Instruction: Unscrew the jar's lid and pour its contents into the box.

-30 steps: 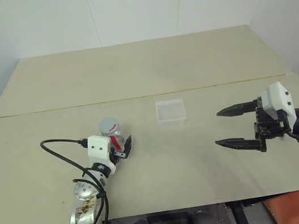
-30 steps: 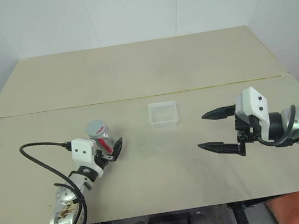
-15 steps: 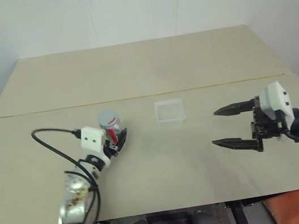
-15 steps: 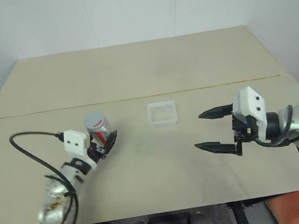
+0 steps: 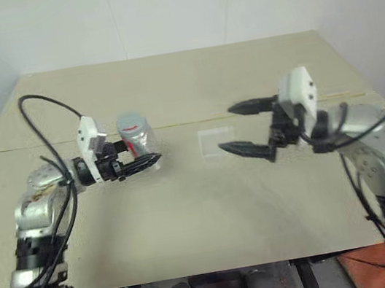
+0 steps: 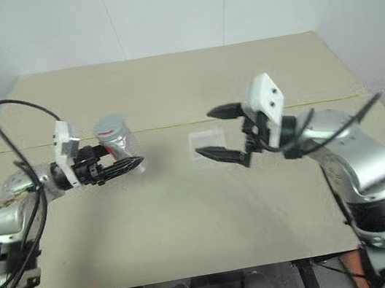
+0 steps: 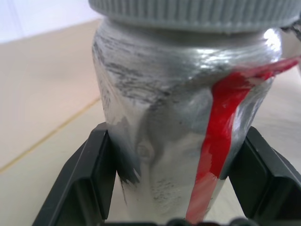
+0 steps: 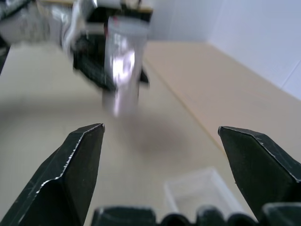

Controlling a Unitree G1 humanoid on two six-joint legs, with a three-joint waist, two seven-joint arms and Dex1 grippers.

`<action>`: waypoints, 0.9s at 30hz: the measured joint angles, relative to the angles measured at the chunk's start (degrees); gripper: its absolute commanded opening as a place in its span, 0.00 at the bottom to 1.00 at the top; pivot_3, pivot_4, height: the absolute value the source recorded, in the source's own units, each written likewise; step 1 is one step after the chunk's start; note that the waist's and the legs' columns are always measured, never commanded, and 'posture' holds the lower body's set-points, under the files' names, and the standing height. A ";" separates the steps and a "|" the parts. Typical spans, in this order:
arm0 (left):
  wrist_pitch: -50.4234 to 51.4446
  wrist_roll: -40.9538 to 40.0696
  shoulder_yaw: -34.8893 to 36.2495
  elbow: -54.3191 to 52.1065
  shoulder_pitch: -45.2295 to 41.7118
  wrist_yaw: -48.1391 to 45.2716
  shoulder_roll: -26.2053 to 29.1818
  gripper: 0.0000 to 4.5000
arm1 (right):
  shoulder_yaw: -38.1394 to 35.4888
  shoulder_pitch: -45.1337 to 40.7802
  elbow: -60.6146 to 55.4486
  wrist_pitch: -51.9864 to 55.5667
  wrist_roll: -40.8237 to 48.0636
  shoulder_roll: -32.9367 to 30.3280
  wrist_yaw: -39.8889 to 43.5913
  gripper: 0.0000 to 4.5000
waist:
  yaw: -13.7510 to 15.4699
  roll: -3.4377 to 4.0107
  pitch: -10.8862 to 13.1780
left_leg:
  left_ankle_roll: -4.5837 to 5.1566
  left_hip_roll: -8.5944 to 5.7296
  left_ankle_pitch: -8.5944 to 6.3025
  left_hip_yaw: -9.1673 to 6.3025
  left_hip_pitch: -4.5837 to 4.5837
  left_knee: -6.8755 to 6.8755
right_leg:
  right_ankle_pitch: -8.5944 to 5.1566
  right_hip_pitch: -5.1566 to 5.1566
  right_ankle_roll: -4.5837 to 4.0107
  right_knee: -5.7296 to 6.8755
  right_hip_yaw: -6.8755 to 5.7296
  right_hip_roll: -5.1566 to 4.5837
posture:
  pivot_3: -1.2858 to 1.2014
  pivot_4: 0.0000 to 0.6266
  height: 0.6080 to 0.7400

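The silvery jar [image 5: 134, 134] with a red streak down its side hangs upright above the table, at the left. Its ribbed grey lid [image 7: 197, 10] sits on top. My left gripper [image 5: 144, 154] is shut on the jar's lower body, one black finger [image 7: 91, 176] on each side. My right gripper [image 5: 228, 129] stands open in the air, pointing at the jar from the right, with a gap between them; from its wrist the jar [image 8: 121, 63] shows ahead between the fingers. The clear box [image 6: 204, 142] rests on the table under the right gripper's fingers. The contents are hidden inside the jar.
The beige table [image 5: 210, 207] has a seam [image 5: 361, 93] running across just behind the box. White walls close off the back. The left arm's black cable [image 5: 43, 110] loops above the table at the left.
My left gripper closed on the jar, lifted it off the table and turned to point right. My right gripper swung left and up, over the box and closer to the jar, staying open.
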 measured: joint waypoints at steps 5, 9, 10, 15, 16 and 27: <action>-2.14 1.96 -3.08 4.94 -3.22 -2.86 -3.57 0.66 | 2.95 -7.89 0.37 7.66 0.80 7.75 -8.08 1.00 | -0.21 0.00 0.00 | -0.17 -0.16 0.12 -0.04 -0.56 0.26 | 0.00 -0.76 0.00 0.73 0.01 -0.02 | 0.52 0.24 1.00; -4.32 3.35 -3.80 8.10 -3.65 -3.90 -5.02 0.66 | 4.95 -11.15 2.31 10.94 -0.22 10.63 -11.66 1.00 | -0.39 0.00 0.00 | -0.16 -0.20 0.13 -0.03 -0.63 0.27 | 0.00 -0.85 0.00 0.75 0.01 -0.03 | 0.52 0.24 1.00; -4.83 3.67 -3.87 8.48 -4.01 -4.08 -5.36 0.66 | 5.27 -11.64 2.72 11.20 -0.35 10.95 -12.17 1.00 | -0.39 0.00 0.00 | -0.16 -0.20 0.13 -0.04 -0.63 0.27 | 0.00 -0.85 0.00 0.75 0.01 -0.02 | 0.52 0.24 1.00; -6.68 4.61 -3.89 8.91 -5.46 -5.11 -6.01 0.66 | 7.41 -13.78 3.87 12.36 -1.35 12.74 -12.79 1.00 | -0.44 0.00 0.00 | -0.15 -0.21 0.13 -0.04 -0.63 0.27 | 0.00 -0.85 0.00 0.76 0.01 -0.03 | 0.52 0.24 1.00; -6.75 4.67 -3.89 8.95 -5.46 -5.22 -6.25 0.66 | 7.98 -14.04 4.29 12.36 -1.70 12.99 -12.86 1.00 | -0.47 0.00 0.00 | -0.15 -0.21 0.13 -0.04 -0.63 0.27 | 0.00 -0.85 0.00 0.76 0.01 -0.03 | 0.52 0.24 1.00; -8.44 6.73 -4.01 9.21 -5.55 -6.06 -6.57 0.66 | 10.90 -16.60 10.64 12.68 -6.05 17.88 -14.64 1.00 | -1.50 0.00 0.00 | -0.17 -0.22 0.15 -0.07 -0.63 0.27 | 0.00 -0.88 0.00 0.84 -0.01 -0.03 | 0.52 0.24 1.00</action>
